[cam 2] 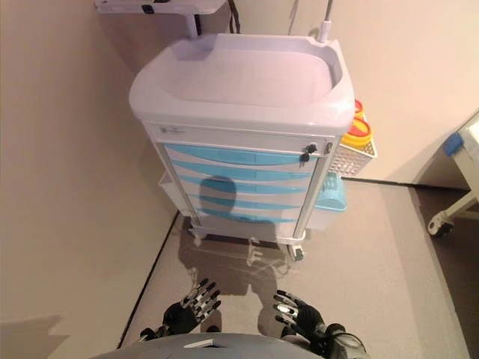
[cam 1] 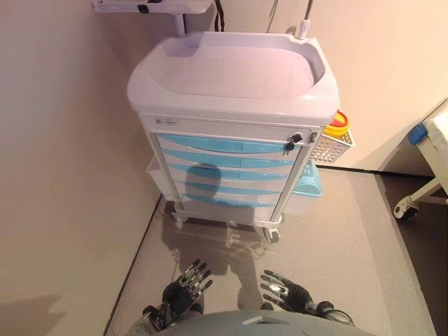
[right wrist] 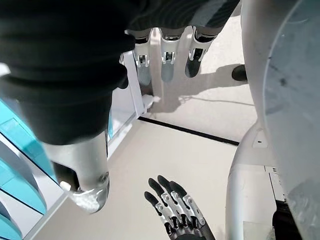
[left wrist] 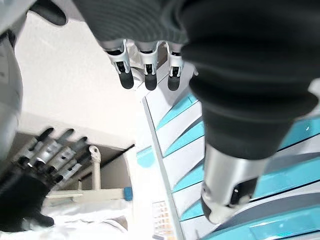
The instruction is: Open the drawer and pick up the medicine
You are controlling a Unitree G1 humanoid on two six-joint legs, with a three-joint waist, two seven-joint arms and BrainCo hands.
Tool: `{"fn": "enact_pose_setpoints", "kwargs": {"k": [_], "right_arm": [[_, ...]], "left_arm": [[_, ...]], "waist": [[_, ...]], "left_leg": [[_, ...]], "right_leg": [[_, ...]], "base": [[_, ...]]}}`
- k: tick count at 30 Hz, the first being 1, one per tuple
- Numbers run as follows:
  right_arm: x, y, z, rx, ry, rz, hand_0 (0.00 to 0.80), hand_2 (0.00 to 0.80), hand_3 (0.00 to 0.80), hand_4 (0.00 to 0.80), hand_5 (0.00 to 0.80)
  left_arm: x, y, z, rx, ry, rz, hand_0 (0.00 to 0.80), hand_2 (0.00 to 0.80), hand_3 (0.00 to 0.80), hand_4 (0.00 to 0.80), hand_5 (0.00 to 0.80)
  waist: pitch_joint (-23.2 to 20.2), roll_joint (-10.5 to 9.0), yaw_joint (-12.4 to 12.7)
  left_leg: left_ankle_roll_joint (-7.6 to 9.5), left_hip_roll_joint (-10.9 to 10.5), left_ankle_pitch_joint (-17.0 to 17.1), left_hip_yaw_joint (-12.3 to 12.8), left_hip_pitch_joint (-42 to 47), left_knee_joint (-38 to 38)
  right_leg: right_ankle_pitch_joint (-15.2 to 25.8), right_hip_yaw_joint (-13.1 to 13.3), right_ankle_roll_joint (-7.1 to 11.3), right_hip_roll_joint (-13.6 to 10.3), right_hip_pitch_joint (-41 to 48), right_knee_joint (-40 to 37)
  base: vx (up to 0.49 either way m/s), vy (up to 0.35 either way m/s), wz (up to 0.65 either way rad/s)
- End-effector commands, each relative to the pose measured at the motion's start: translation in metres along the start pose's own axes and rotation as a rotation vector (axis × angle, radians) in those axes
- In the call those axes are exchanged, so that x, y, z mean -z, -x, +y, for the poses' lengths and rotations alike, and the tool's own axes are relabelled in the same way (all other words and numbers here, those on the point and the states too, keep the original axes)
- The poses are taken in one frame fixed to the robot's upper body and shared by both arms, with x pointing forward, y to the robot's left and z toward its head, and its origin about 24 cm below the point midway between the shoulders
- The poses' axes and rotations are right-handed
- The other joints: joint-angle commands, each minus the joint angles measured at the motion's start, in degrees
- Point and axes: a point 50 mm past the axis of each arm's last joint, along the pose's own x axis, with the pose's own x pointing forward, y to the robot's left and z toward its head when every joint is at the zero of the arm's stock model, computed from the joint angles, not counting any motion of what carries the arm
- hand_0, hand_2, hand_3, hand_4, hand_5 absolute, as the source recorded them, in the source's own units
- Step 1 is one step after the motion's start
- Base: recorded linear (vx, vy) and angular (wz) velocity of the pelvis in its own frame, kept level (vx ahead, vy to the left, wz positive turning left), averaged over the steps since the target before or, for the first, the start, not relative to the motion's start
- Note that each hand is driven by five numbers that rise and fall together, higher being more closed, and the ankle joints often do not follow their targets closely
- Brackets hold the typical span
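A white medical cart (cam 1: 231, 77) stands ahead against the wall, with several pale blue drawers (cam 1: 224, 164) in its front, all shut. A small key lock (cam 1: 294, 140) sits at the top right of the drawer stack. No medicine is visible. My left hand (cam 1: 185, 287) hangs low near the floor, well short of the cart, fingers straight and empty. My right hand (cam 1: 287, 292) hangs beside it, fingers also spread and empty. In the left wrist view the drawer fronts (left wrist: 185, 145) show beyond the fingers (left wrist: 145, 70).
A white wire basket (cam 1: 330, 145) holding a yellow and red container hangs on the cart's right side, above a pale blue bin (cam 1: 308, 185). A wall runs close on the left. A wheeled bed frame (cam 1: 420, 196) stands at the far right.
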Motion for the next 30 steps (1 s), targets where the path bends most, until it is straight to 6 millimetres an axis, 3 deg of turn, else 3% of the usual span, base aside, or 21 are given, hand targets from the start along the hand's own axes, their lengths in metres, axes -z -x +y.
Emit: {"fn": "enact_pose_setpoints", "kwargs": {"k": [1, 5, 10, 15, 30], "right_arm": [[-0.022, -0.013, 0.010, -0.059, -0.013, -0.091, 0.000, 0.000, 0.000, 0.000, 0.000], [-0.025, -0.014, 0.011, -0.047, -0.023, -0.117, 0.000, 0.000, 0.000, 0.000, 0.000], [-0.042, -0.015, 0.012, -0.046, -0.029, -0.210, 0.000, 0.000, 0.000, 0.000, 0.000], [-0.050, -0.012, 0.012, -0.025, -0.057, -0.276, 0.000, 0.000, 0.000, 0.000, 0.000], [-0.080, -0.012, 0.021, -0.059, -0.020, -0.333, 0.000, 0.000, 0.000, 0.000, 0.000]], "left_arm": [[-0.005, -0.021, -0.017, 0.080, 0.102, -0.049, 0.000, 0.000, 0.000, 0.000, 0.000], [-0.010, -0.024, -0.020, 0.087, 0.108, -0.094, 0.000, 0.000, 0.000, 0.000, 0.000], [-0.028, -0.037, -0.041, 0.236, 0.158, -0.173, 0.000, 0.000, 0.000, 0.000, 0.000], [-0.049, -0.048, -0.065, 0.393, 0.224, -0.282, 0.000, 0.000, 0.000, 0.000, 0.000], [-0.128, -0.067, -0.146, 0.773, 0.348, -0.524, 0.000, 0.000, 0.000, 0.000, 0.000]], "waist": [[2.48, -0.95, 0.78], [4.27, -0.99, 0.59], [9.47, -1.31, -0.17], [14.36, -1.84, -0.98], [20.26, -4.04, -3.80]], "left_leg": [[0.97, -3.22, -2.42, -2.89, -2.51, 0.69], [1.05, -2.42, -2.26, -2.66, -4.23, 1.90], [1.47, -2.38, -3.62, -3.40, -10.54, 9.47], [2.17, -2.50, -5.51, -3.70, -17.66, 18.29], [3.22, -3.29, -8.21, -3.00, -31.69, 31.54]], "right_leg": [[-1.39, 0.46, 3.01, -0.12, -1.96, 4.02], [-1.93, 0.68, 2.90, -0.63, -4.44, 6.42], [-4.26, 1.46, 1.93, -0.96, -11.06, 14.23], [-6.92, 1.93, 0.80, -1.22, -19.19, 24.70], [-8.04, 4.94, -0.54, 0.13, -32.22, 34.71]], "base": [[0.034, 0.017, 0.00], [-0.011, 0.009, 0.00], [-0.100, 0.034, 0.02], [-0.062, 0.018, 0.07], [-0.016, 0.010, -0.01]]}}
